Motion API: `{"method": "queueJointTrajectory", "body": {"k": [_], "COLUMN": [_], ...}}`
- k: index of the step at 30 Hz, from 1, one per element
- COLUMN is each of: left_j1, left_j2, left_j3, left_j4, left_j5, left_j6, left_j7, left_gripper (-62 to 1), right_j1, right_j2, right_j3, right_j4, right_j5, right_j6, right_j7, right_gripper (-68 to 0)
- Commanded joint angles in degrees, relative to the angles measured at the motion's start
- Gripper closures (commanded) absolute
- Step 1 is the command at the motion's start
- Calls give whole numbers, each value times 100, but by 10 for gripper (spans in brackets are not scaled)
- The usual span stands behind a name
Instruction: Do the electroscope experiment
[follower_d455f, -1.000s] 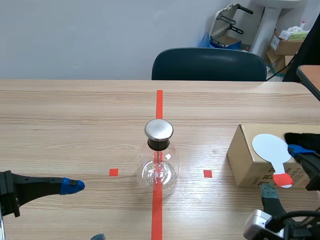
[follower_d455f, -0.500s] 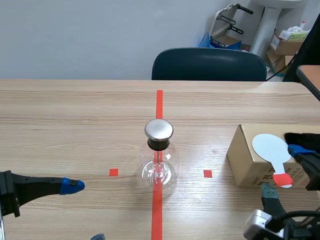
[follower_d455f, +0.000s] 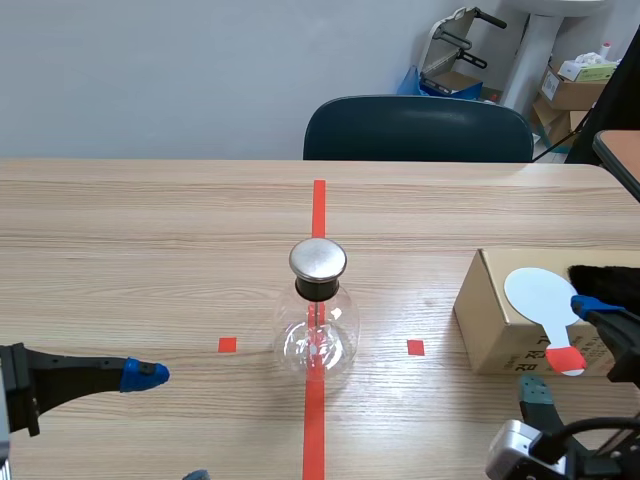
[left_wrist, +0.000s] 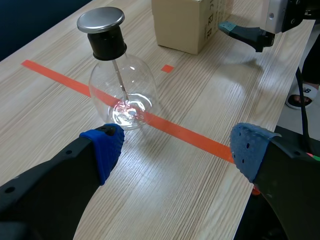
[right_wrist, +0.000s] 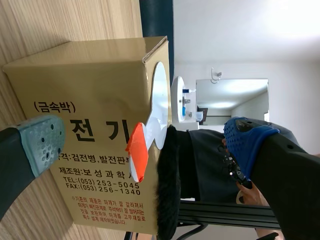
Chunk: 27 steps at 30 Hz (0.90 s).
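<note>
Right claw (right_wrist: 145, 145), released, stays around the white paddle (follower_d455f: 540, 293) lying on the cardboard box (follower_d455f: 490, 320); a grasp appears imminent. Electroscope (follower_d455f: 318, 325) stands just ahead of the released left claw (left_wrist: 182, 145).

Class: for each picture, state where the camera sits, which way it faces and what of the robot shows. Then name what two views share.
Scene view: between the arms, facing across the table to the flask and box; left gripper and right gripper low at the sides.
Left wrist view: on the left arm, looking past its open fingers at the flask.
Right wrist view: on the right arm, facing the box side and paddle past its open fingers.
Shared: the box, in all three.
</note>
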Motion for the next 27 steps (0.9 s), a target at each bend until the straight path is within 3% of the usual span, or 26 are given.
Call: {"method": "queueJointTrajectory", "body": {"k": [1, 11, 27], "left_j1": [15, 15, 15], "left_j2": [11, 13, 13], "left_j3": [22, 22, 22], "left_j4": [144, 208, 264], "left_j5": [-37, -146, -146], "left_j6": [-2, 11, 11], "left_j7": [-79, -540, -658], "left_gripper": [-465, -465, -465], "right_j1": [2, 2, 2], "right_j2": [48, 70, 66], "right_j3": [-20, -17, -20], "right_j4": [98, 98, 98], "right_j5": [63, 63, 63], "right_j6": [-57, -61, -63], "right_j7": [22, 17, 22], "right_gripper": [-679, -679, -679]}}
